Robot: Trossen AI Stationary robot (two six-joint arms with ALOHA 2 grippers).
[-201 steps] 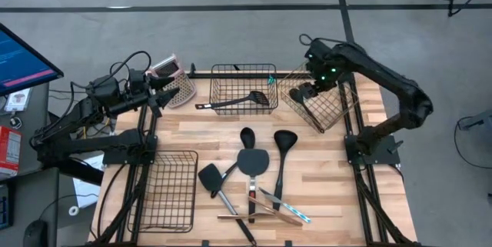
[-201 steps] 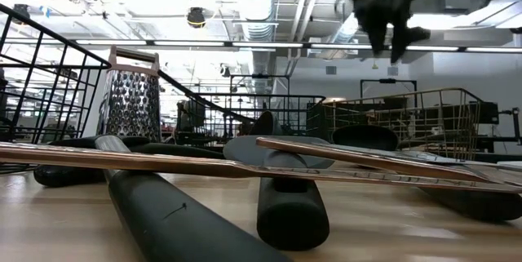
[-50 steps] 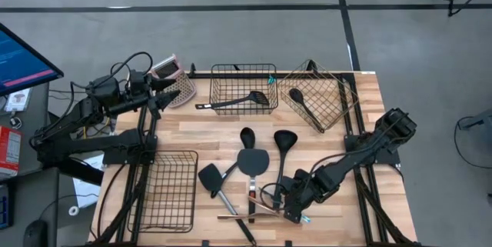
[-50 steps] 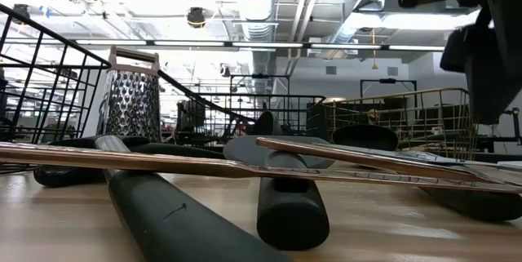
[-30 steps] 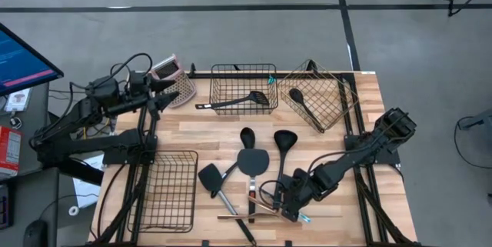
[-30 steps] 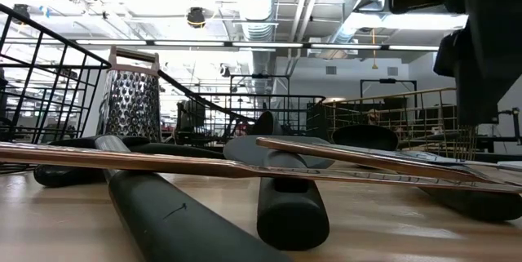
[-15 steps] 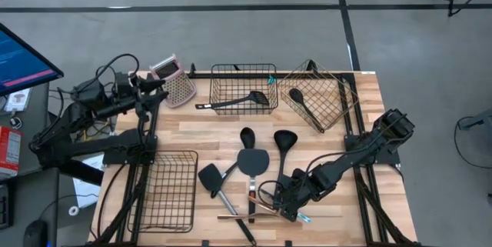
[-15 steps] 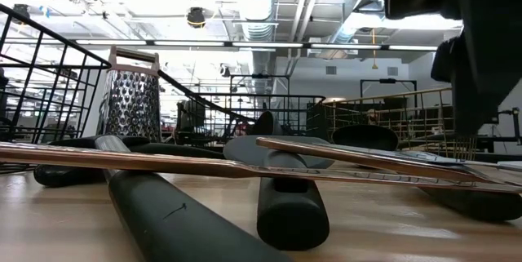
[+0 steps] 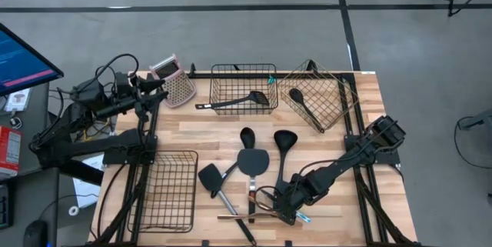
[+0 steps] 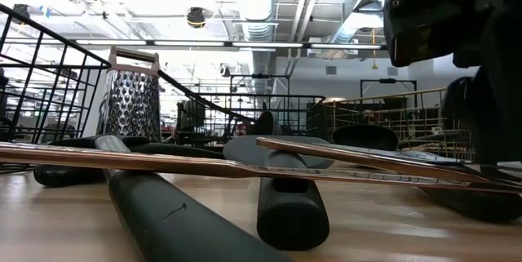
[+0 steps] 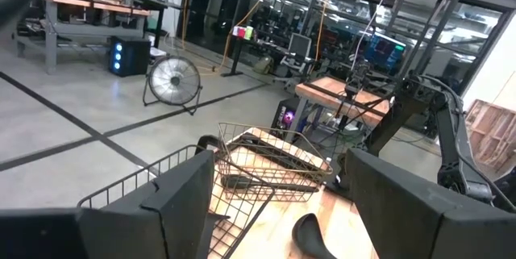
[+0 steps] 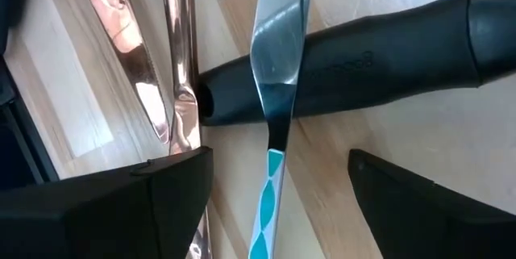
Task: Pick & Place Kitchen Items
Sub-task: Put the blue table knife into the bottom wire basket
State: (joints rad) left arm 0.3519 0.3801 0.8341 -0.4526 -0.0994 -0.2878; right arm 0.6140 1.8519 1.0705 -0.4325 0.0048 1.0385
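Observation:
A knife with a silver blade and a teal-and-white handle [image 12: 272, 180] lies near the table's near edge, its blade across the black handle of a ladle [image 12: 363, 57]. My right gripper [image 12: 278, 186] is open just above it, one finger on either side of the handle, touching nothing; it also shows in the high view [image 9: 286, 212]. Two copper tools [image 12: 173, 65] lie beside the knife. Black spatulas [image 9: 252, 162], a spoon [image 9: 247, 135] and the ladle's bowl [image 9: 285, 137] lie mid-table. My left gripper [image 11: 282, 202] is open and empty at the far left corner [image 9: 157, 93].
A black wire basket [image 9: 243, 89] at the far edge holds a black spatula. A gold wire basket [image 9: 315, 97] to its right holds a black spoon. Another black basket [image 9: 169, 189] lies at the near left. A metal grater [image 9: 175, 85] stands at the far left.
My right gripper has gone down toward the knife and a little toward the table's left edge, staying open. My left gripper has barely moved.

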